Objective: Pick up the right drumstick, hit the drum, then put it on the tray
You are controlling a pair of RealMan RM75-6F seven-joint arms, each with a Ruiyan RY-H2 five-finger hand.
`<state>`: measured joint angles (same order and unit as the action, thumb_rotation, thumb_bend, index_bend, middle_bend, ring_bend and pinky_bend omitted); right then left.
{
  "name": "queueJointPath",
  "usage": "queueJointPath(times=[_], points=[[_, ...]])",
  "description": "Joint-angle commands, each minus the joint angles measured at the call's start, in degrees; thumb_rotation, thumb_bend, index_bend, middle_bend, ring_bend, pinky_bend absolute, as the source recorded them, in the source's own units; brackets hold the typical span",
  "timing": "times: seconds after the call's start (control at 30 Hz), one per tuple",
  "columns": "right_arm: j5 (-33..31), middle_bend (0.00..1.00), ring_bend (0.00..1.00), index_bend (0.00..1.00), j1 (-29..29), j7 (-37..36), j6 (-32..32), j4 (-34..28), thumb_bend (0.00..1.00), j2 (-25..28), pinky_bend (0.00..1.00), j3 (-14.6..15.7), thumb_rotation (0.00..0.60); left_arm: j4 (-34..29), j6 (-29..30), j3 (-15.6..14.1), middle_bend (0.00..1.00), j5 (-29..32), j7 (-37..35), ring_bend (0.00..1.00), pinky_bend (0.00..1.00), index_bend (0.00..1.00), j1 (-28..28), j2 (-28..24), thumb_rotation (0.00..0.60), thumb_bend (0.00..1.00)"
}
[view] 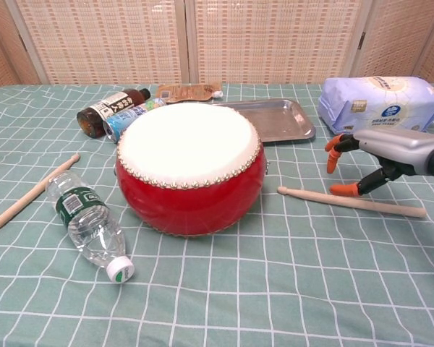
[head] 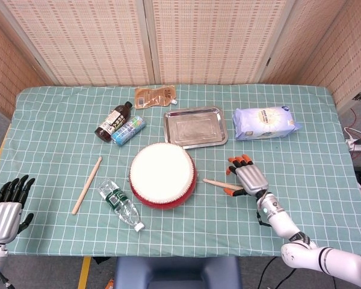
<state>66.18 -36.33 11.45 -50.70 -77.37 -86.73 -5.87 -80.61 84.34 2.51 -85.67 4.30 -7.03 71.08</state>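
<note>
Right hand point(view: 390, 155): held spread just above the right drumstick point(view: 351, 202); nothing gripped.
Right drumstick: laid flat on the tablecloth under the fingertips point(view: 345, 189).
Drum point(view: 190, 170): to the hand's left.
Tray point(head: 195, 127): beyond the hand, leftward.
Left hand point(head: 9, 205): spread, nothing held.

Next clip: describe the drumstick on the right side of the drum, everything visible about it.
The right drumstick is a slim, pale stick that looks like plain wood, with a small rounded tip pointing at the red drum. It lies flat on the green checked tablecloth, just right of the drum and not touching it. The right hand is poised over its middle, orange-tipped fingers down beside the shaft; whether they touch it cannot be told. It has not been lifted.
</note>
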Motion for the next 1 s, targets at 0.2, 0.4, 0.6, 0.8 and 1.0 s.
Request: queueJointPath(times=[0.2,0.4,0.6,0.8,1.0], points=[[-1.9,0.09,0.00,0.43,0.0,2.0,-1.5,3.4,0.23,-5.3,0.00,-1.4,0.368,0.1,-0.2,-0.1,0.00,0.0,-0.3,0.00,0.08,0.03,0.0,0.0,0.600,0.24],[-2.0,0.09,0.00,0.50,0.0,1.0,-2.1,6.7,0.23,-8.4,0.00,-2.2,0.445,0.3,-0.3,-0.2,0.00,0.1,-0.5,0.00,0.08,0.03,0.1,-0.1,0.600,0.24],[-1.8,0.09,0.00,0.51,0.3,1.3,-2.7,7.4,0.23,-9.4,0.00,-2.3,0.540,0.3,-0.6,-0.2,0.00,0.2,-0.4,0.00,0.08,0.03,0.0,-0.2,0.600,0.24],[-2.7,0.09,0.00,0.51,0.0,3.2,-2.0,7.2,0.23,-9.6,0.00,-2.5,0.600,0.4,-0.7,-0.2,0.00,0.1,-0.5,0.00,0.08,0.03,-0.1,0.0,0.600,0.24],[-4.0,0.09,0.00,0.50,-0.9,4.3,-0.6,7.0,0.23,-10.3,0.00,-3.2,0.600,0.7,-0.9,-0.3,0.00,0.3,-0.8,0.00,0.08,0.03,-0.1,0.0,0.600,0.24]])
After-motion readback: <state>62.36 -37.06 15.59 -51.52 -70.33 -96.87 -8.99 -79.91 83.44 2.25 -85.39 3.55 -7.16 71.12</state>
